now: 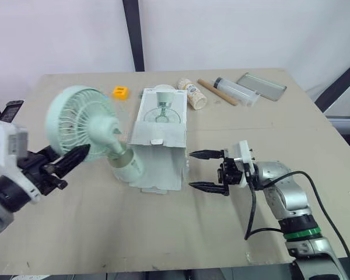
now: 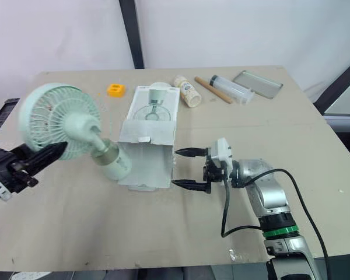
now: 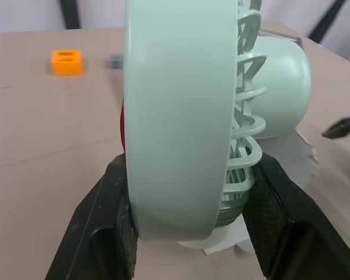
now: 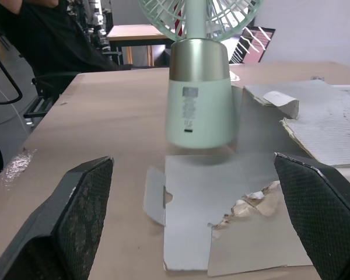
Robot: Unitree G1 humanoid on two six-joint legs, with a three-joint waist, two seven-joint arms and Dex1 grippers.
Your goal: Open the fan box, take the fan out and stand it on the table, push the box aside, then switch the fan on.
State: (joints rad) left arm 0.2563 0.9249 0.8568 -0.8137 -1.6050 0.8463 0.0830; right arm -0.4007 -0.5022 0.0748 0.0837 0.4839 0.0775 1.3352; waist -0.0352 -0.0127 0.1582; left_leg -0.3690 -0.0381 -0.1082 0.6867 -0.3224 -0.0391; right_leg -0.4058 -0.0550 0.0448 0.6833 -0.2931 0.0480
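Observation:
A pale green fan (image 1: 81, 123) hangs tilted above the table, its head to the left and its round base (image 1: 126, 168) just outside the box's open end. My left gripper (image 1: 67, 158) is shut on the fan's head rim (image 3: 181, 116). The white fan box (image 1: 159, 140) lies on its side mid-table, flaps open toward me. To the box's right my right gripper (image 1: 207, 171) stands open, its fingertips close to the box's side, nothing between them. In the right wrist view the fan's base (image 4: 199, 102) hovers over a torn box flap (image 4: 221, 221).
Behind the box lie an orange block (image 1: 121, 92), a patterned tube (image 1: 193, 93), a wooden stick (image 1: 217, 91), a clear syringe-like tube (image 1: 236, 90) and a metal tray (image 1: 261, 86). A dark device (image 1: 10, 110) sits at the table's left edge. A person sits beyond the table's left end.

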